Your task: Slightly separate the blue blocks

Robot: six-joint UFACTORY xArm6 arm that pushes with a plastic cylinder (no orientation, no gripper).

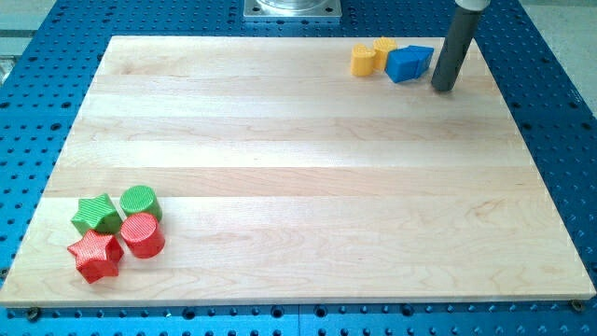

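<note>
Two blue blocks lie pressed together at the view's top right: a larger blue block (405,64) and a smaller blue piece (423,54) at its upper right; their exact shapes are hard to tell. My tip (444,89) stands just to the right of them, a small gap away, not touching. Two yellow blocks sit at the blue blocks' left: a yellow heart (363,60) and another yellow block (384,47) behind it, touching the blue block.
At the view's bottom left is a cluster: a green star (96,214), a green cylinder (140,203), a red cylinder (143,234) and a red star (95,256). The wooden board (298,177) lies on a blue perforated table.
</note>
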